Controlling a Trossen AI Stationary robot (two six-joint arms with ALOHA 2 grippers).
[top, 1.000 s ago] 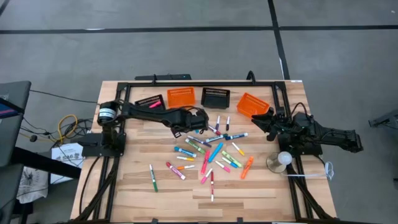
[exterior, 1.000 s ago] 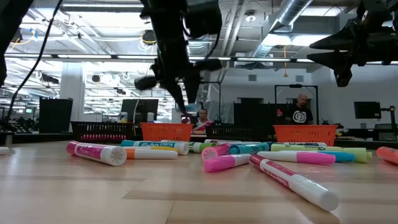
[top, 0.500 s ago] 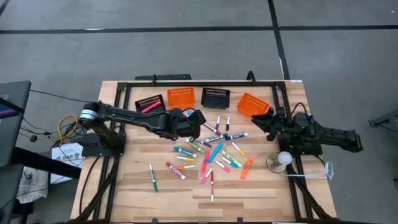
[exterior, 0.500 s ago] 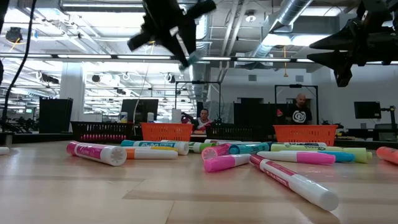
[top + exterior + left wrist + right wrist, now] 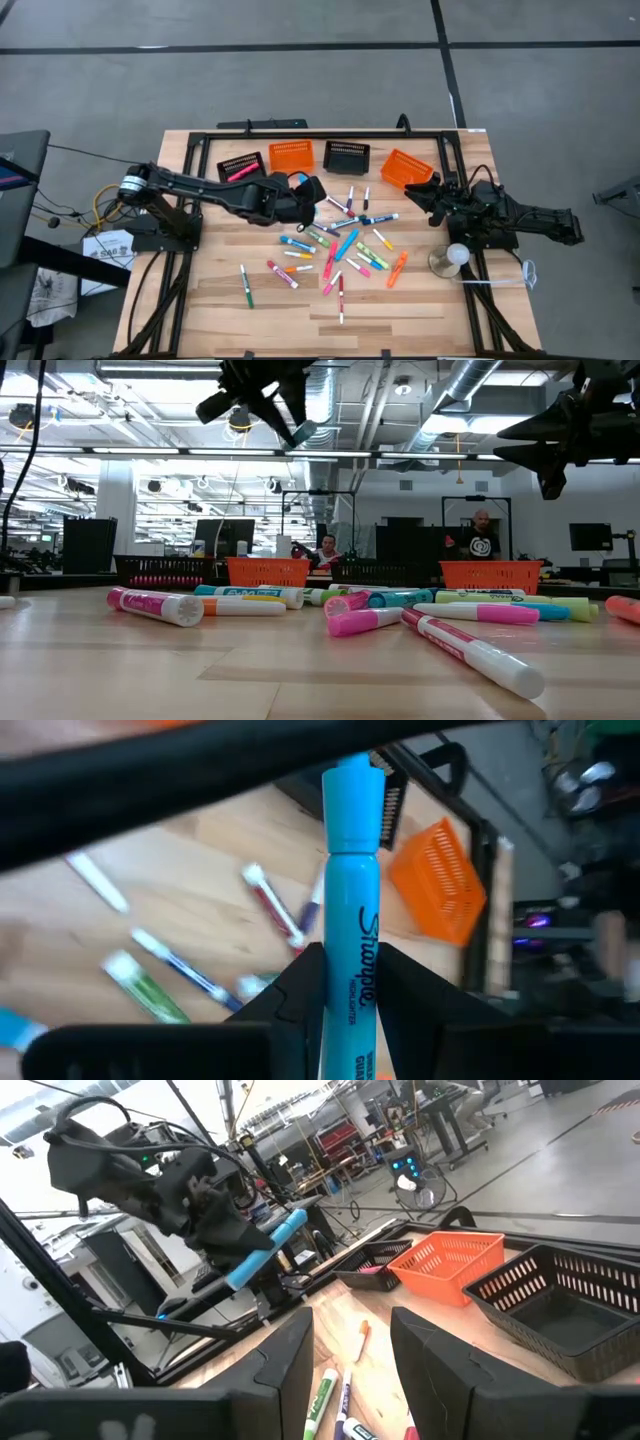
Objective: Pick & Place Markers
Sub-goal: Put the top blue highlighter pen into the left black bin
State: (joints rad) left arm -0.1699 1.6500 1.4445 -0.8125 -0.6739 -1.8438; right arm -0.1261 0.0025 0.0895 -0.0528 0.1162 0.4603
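Observation:
My left gripper (image 5: 303,189) hangs high over the table's middle, near the far baskets, and is shut on a light-blue marker (image 5: 351,890). The same marker (image 5: 304,431) shows at the top of the low view and as a blue marker (image 5: 264,1246) in the right wrist view. Many other markers (image 5: 340,245) lie flat and scattered on the wood. My right gripper (image 5: 428,195) hovers open at the table's right side and holds nothing. My left gripper pinches the light-blue marker by its printed barrel (image 5: 352,975) between the two fingers (image 5: 298,988). The marker lies across the fingers, and its capped end (image 5: 352,780) sticks out well past them. It is lifted clear of the table and tilted.
Along the far side stand a black basket with pink markers (image 5: 240,165), an orange basket (image 5: 291,154), a black basket (image 5: 346,156) and a tilted orange basket (image 5: 406,168). A white round object (image 5: 452,258) sits at the right edge. People (image 5: 485,538) sit in the room beyond.
My left gripper has risen from just above the marker pile and drawn a little toward the table's left and far side, tipping from pointing down toward level. The light-blue marker has gone up with it, clear of the table.

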